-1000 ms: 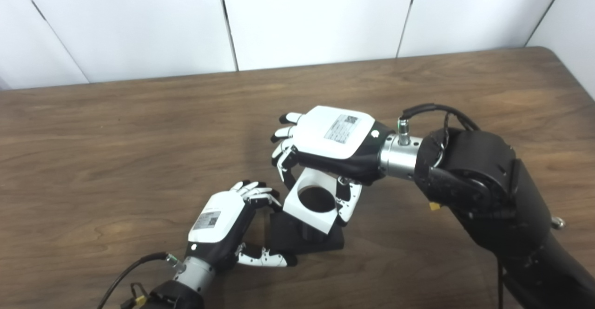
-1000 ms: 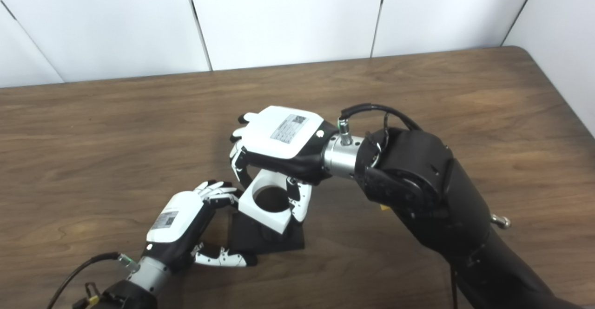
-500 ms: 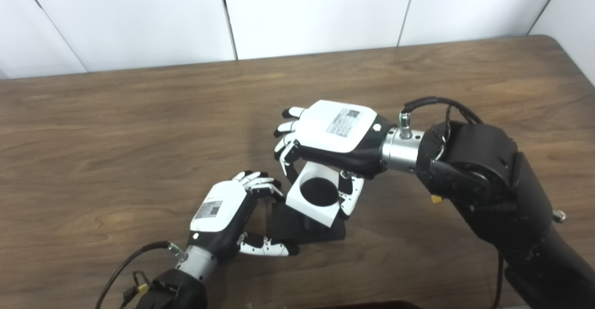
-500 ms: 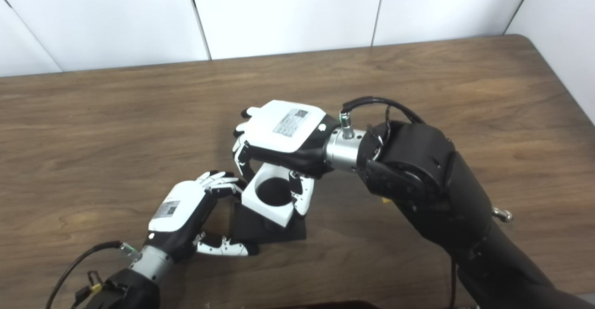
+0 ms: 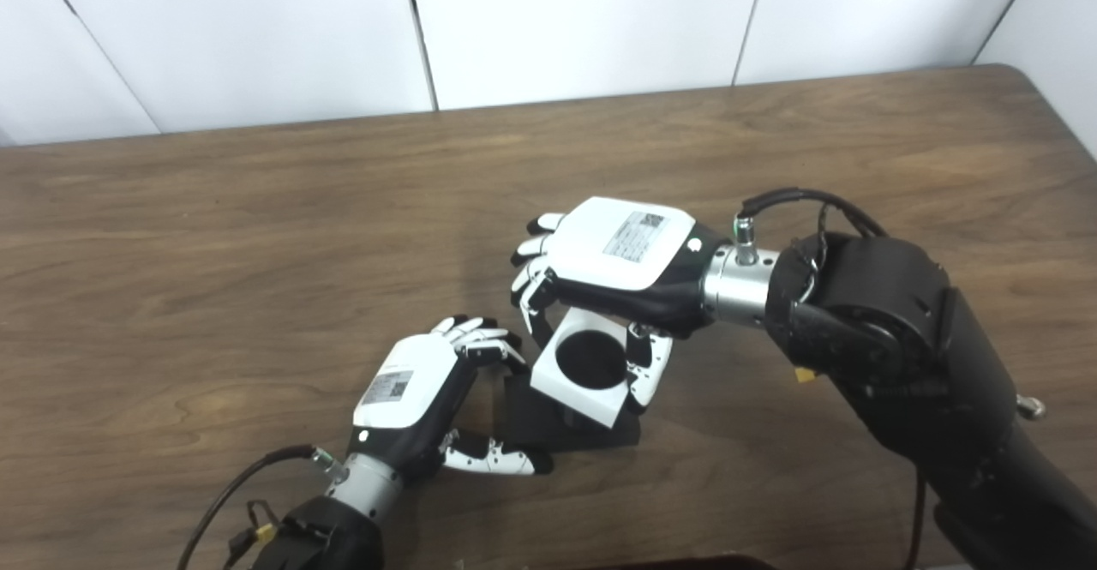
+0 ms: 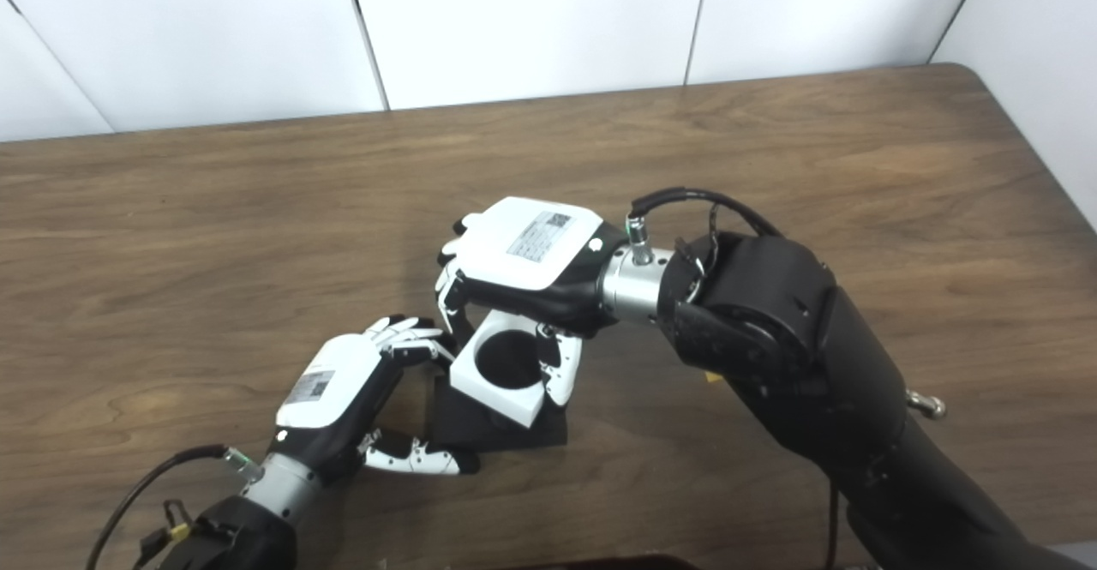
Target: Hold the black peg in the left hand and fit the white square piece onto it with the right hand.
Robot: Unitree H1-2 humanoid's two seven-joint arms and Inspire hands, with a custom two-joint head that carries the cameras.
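1. Nearest the camera, the left arm comes in at the bottom edge with a black cable looped beside its wrist; bare brown wooden table [image 5: 214, 236] lies open to its left, with more free room than on the right, where the bulky black right arm fills the lower corner.
2. The white-backed left hand [image 5: 420, 403] lies low, knuckles up, reaching toward the middle. Its fingers [image 5: 480, 343] curl over the far left edge of the flat black square base of the peg [image 5: 531, 420] and its thumb [image 5: 493, 460] stretches along the near edge, so the hand is closed around the base, which sits flat on the table.
3. Just beyond, the white square piece with a round hole [image 5: 583, 369] sits tilted above the base, its low corner near the base's surface. The hole looks black inside; whether the peg already enters it cannot be told.
4. The white-backed right hand [image 5: 613, 253] hovers palm down over the piece, wrist bent inward. Its fingers [image 5: 531, 291] press the far left side and its thumb [image 5: 643, 369] the right side, clamping the piece.
5. Farther back the table runs bare to its far edge against white wall panels [image 5: 583, 21]; its rounded right corner is in view.
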